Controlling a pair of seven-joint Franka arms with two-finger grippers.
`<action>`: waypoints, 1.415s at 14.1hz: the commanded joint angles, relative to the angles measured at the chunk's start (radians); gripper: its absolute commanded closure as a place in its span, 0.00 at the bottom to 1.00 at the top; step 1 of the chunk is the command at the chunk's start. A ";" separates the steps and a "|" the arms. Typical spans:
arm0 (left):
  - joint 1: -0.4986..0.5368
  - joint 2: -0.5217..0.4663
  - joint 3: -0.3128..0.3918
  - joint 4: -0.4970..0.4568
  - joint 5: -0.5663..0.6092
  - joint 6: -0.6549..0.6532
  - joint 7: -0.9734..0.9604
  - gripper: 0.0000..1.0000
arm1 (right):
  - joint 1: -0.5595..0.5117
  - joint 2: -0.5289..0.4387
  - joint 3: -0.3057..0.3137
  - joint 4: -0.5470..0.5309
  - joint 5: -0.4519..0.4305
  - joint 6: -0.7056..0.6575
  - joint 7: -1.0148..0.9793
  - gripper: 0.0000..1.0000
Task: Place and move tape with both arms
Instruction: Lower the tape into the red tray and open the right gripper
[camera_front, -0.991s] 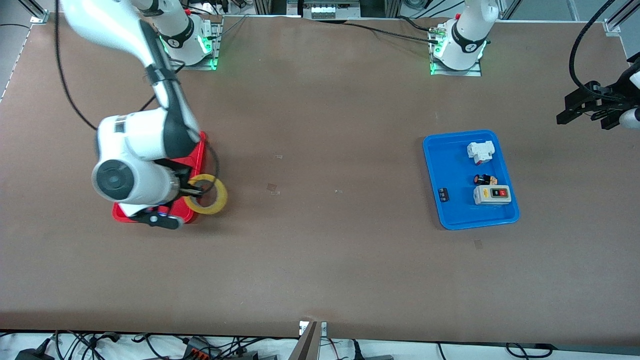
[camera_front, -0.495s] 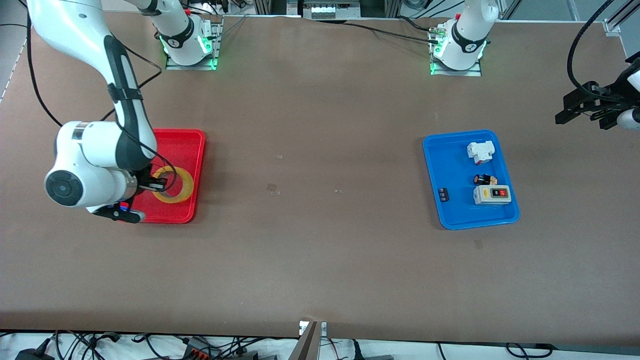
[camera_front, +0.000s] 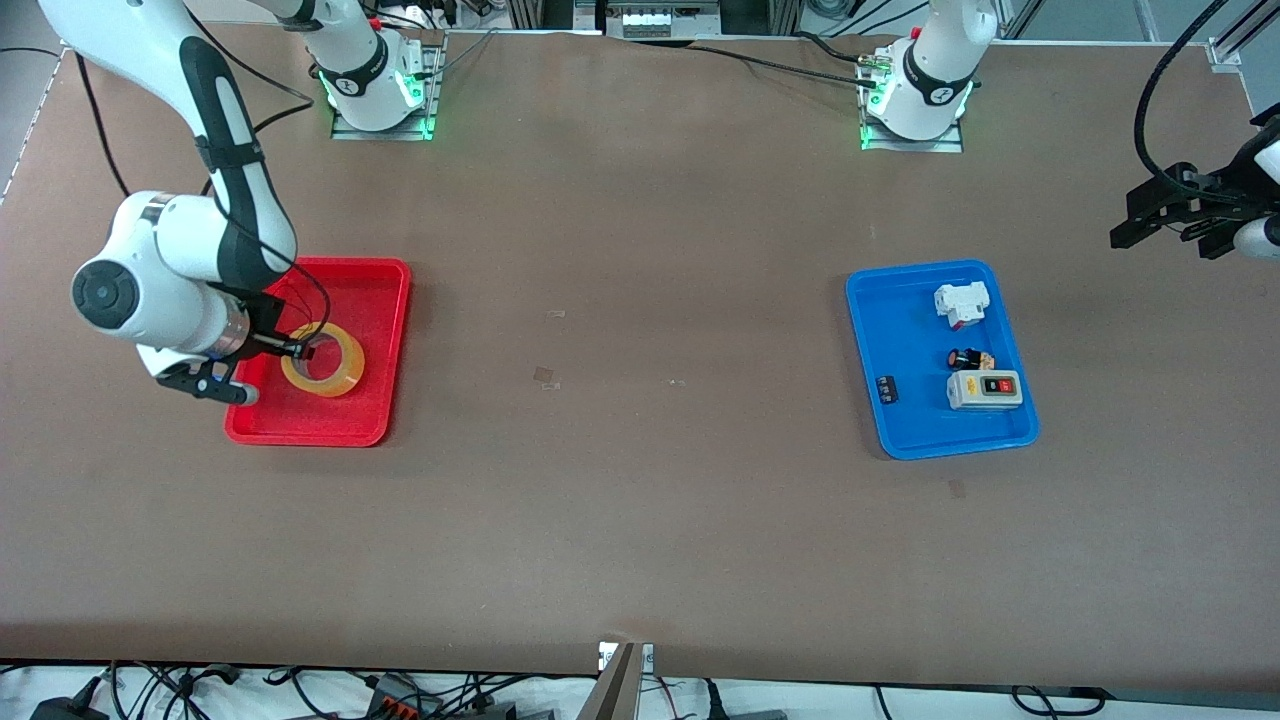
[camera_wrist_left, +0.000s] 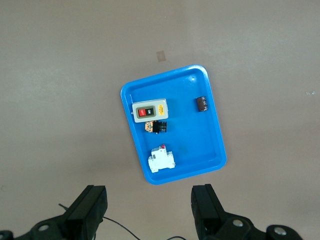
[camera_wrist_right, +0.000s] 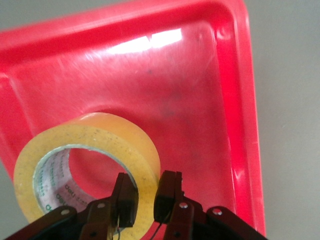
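My right gripper (camera_front: 296, 349), clamped on the rim of the translucent yellow-amber ring of packing tape (camera_front: 324, 359), has swung away from the centre of the frame toward its left edge. A second ago the roll hung over the edge of the shallow red plastic tray (camera_front: 384, 300), half above the bare brown desk (camera_front: 640, 500); now it sits wholly over the tray's floor. My right forearm and wrist, which covered most of the tray in the front view, have shifted up and left, so nearly all of the tray now shows. My left gripper (camera_front: 1170, 215) has stayed still at the frame's right edge.
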 joint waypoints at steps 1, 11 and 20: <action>0.006 -0.011 -0.001 -0.001 -0.019 -0.010 -0.004 0.00 | 0.002 -0.065 -0.003 -0.073 -0.008 0.058 -0.031 1.00; 0.006 -0.008 -0.001 -0.001 -0.019 -0.010 -0.005 0.00 | -0.027 0.013 -0.001 -0.033 -0.001 0.072 -0.031 0.01; 0.006 -0.006 -0.001 -0.001 -0.019 -0.011 -0.005 0.00 | -0.022 0.013 0.002 0.439 0.006 -0.500 -0.053 0.00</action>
